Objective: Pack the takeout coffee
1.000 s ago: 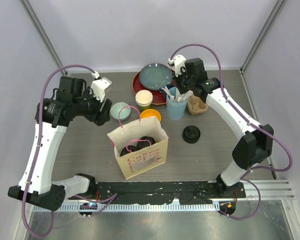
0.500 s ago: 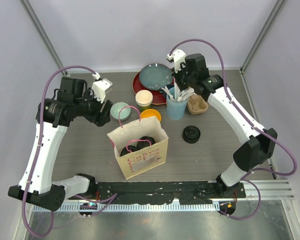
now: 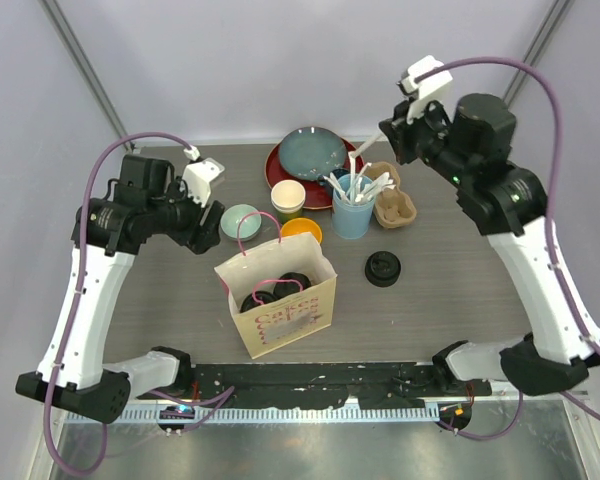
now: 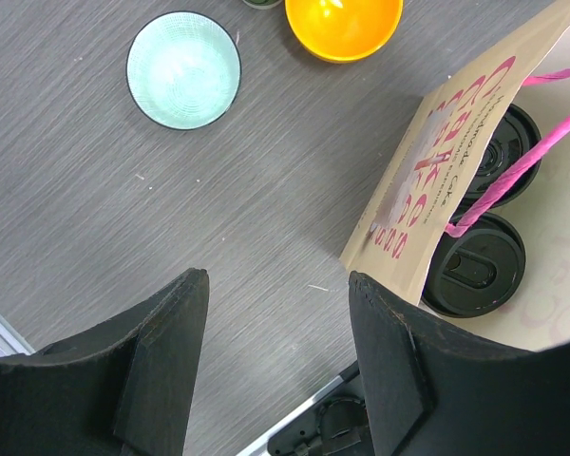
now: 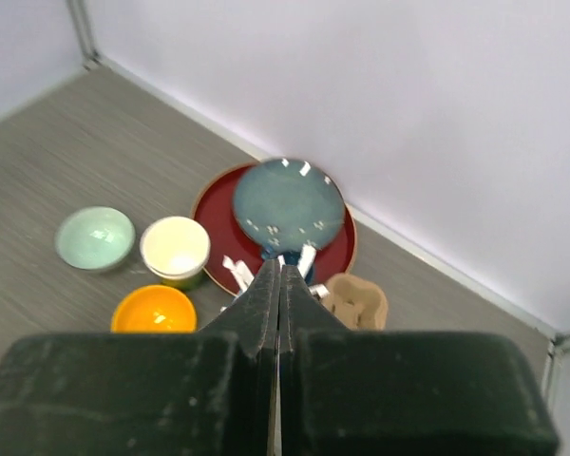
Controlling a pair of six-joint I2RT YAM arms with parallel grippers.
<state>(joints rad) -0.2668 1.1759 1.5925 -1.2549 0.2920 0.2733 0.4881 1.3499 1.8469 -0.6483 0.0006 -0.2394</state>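
Two black-lidded cups [image 4: 475, 271] [image 4: 509, 144] stand inside the open paper bag [image 3: 285, 318]; only their lids show, also in the top view [image 3: 295, 282]. My left gripper [image 4: 275, 285] is open and empty, above the bare table just left of the bag [image 4: 427, 180]; in the top view [image 3: 208, 225] it hangs beside the mint bowl. My right gripper [image 3: 388, 136] is raised high over the light-blue utensil cup [image 3: 352, 212], shut on a white utensil [image 3: 364, 150] that hangs from its tips. In the right wrist view the jaws [image 5: 279, 266] are pressed together.
An unlidded cup with a cream inside [image 3: 288, 197], an orange bowl [image 3: 301, 232] and a mint bowl [image 3: 238, 219] stand behind the bag. A red plate under a blue plate [image 3: 311, 153] is at the back. A cardboard cup carrier [image 3: 395, 208] and a stack of black lids [image 3: 383, 268] lie to the right.
My right arm has risen and swung back to the right, lifting a white utensil out of the light-blue cup. The left arm and the bag have not moved.
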